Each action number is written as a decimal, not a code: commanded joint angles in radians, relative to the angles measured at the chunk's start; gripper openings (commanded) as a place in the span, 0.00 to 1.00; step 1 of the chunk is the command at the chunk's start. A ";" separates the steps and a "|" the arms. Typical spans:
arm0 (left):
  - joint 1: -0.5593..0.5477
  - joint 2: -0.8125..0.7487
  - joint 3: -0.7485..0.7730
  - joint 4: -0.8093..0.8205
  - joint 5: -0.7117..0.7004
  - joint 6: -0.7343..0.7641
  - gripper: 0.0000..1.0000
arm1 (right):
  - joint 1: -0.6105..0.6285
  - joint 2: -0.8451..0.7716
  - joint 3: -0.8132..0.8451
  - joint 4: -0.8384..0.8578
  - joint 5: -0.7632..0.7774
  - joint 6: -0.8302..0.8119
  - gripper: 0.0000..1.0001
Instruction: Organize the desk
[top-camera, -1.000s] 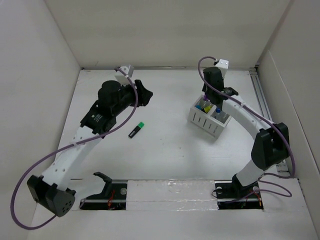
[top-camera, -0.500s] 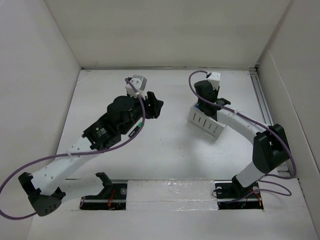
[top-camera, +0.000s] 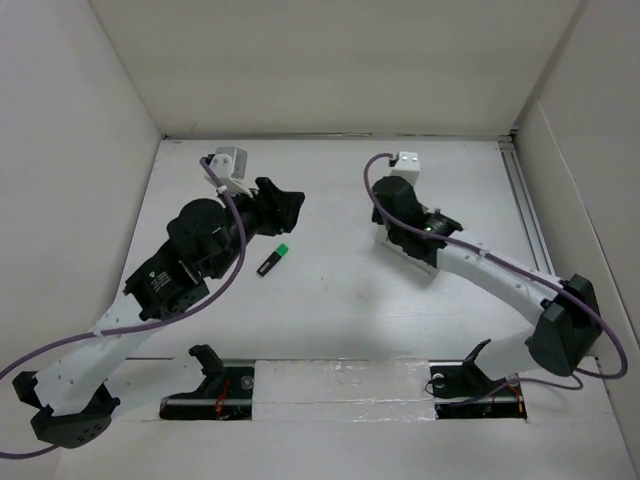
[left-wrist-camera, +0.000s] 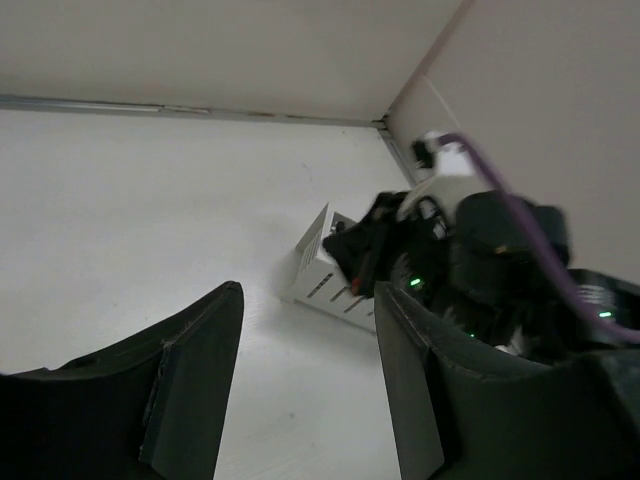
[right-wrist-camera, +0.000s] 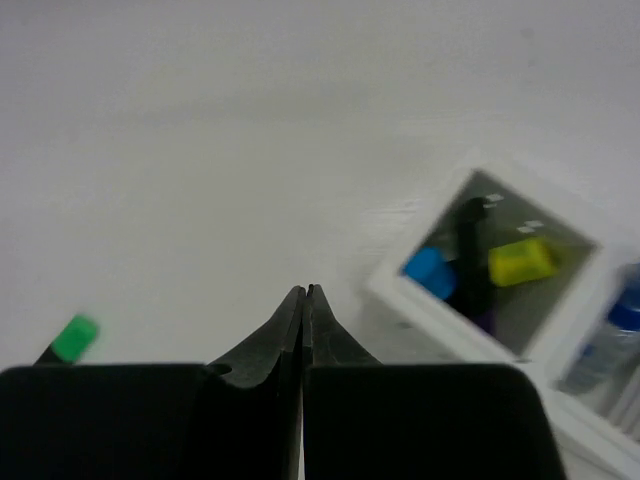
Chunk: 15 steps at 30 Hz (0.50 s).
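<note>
The desk (top-camera: 340, 300) is the fixed, rigid slab under everything and offers nothing to grip. What needs lifting is the marker (top-camera: 272, 261), lying left of the box (left-wrist-camera: 315, 265) and well apart from it. It is probably light, stiff, smooth and apt to roll, so pinch it across mid-barrel.

Count: one loose marker and one box. One compartment holds a blue cap (right-wrist-camera: 430, 270), a yellow cap (right-wrist-camera: 520, 262) and a dark stick (right-wrist-camera: 472, 250). The next holds a second blue cap (right-wrist-camera: 625, 315).

The left gripper (left-wrist-camera: 308, 300), high above the desk, is spread and empty. The right gripper (right-wrist-camera: 303, 292), just beside the box on the marker's side, is pressed together and empty.
</note>
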 joint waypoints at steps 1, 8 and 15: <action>0.002 -0.058 0.055 0.015 -0.004 -0.037 0.51 | 0.116 0.145 0.075 0.003 -0.133 0.059 0.00; 0.002 -0.146 0.056 -0.042 0.008 -0.050 0.53 | 0.240 0.567 0.464 -0.146 -0.253 0.111 0.57; 0.002 -0.232 -0.014 -0.056 0.070 -0.060 0.55 | 0.250 0.845 0.750 -0.278 -0.285 0.224 0.73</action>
